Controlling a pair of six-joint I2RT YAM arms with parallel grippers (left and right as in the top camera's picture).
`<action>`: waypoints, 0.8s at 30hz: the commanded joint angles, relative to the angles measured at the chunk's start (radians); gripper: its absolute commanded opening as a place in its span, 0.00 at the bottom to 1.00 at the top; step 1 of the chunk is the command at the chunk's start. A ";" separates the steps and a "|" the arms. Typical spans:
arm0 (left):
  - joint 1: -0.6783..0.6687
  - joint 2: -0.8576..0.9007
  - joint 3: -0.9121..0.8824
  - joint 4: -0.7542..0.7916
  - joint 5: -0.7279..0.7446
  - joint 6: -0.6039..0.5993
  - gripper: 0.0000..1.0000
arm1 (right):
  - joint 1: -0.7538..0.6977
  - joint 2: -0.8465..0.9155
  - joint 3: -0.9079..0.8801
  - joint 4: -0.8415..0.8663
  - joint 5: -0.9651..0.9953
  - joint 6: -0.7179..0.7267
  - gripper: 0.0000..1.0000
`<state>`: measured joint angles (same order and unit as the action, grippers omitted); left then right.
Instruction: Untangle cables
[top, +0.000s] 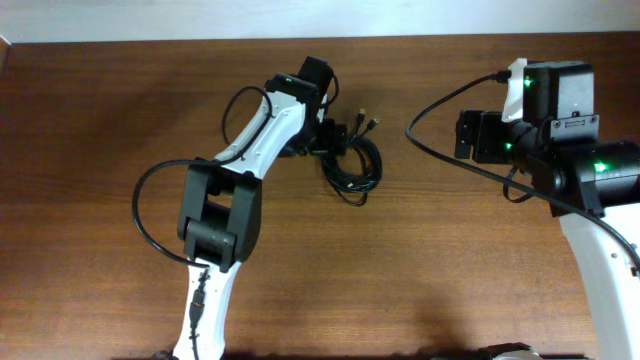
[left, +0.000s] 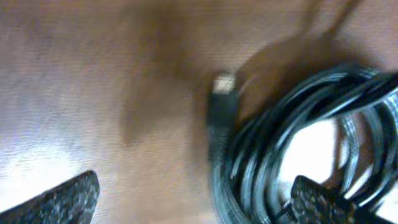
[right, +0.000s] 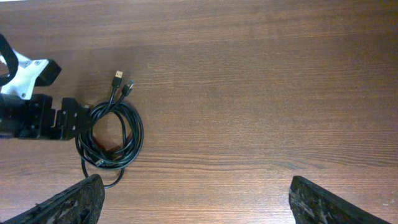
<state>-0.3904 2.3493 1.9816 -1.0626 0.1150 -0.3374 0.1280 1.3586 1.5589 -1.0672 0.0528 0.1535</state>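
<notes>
The cables lie as one coiled black bundle on the wooden table, with two plug ends pointing to the far side. My left gripper is open at the bundle's left edge. In the left wrist view the coil is blurred, one side of it lies between the spread fingers, and a silver-tipped plug shows. My right gripper is open and empty, high above bare wood. It sees the coil and the left gripper far to its left.
Thick black arm wires loop beside the left arm and off the right arm. The right arm's forearm shows at the far right. The table's far edge meets a white wall.
</notes>
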 joint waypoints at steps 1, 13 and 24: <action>0.011 0.003 0.024 -0.055 -0.025 -0.007 0.99 | 0.010 0.009 0.017 0.002 0.012 0.001 0.94; 0.004 0.003 0.024 -0.086 -0.105 -0.197 0.99 | 0.010 0.058 0.017 0.000 0.011 0.002 0.94; 0.004 0.003 0.015 -0.102 -0.114 -0.208 0.99 | 0.010 0.058 0.017 0.000 0.012 0.002 0.94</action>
<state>-0.3859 2.3493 1.9877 -1.1530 0.0250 -0.5293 0.1280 1.4170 1.5589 -1.0676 0.0528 0.1535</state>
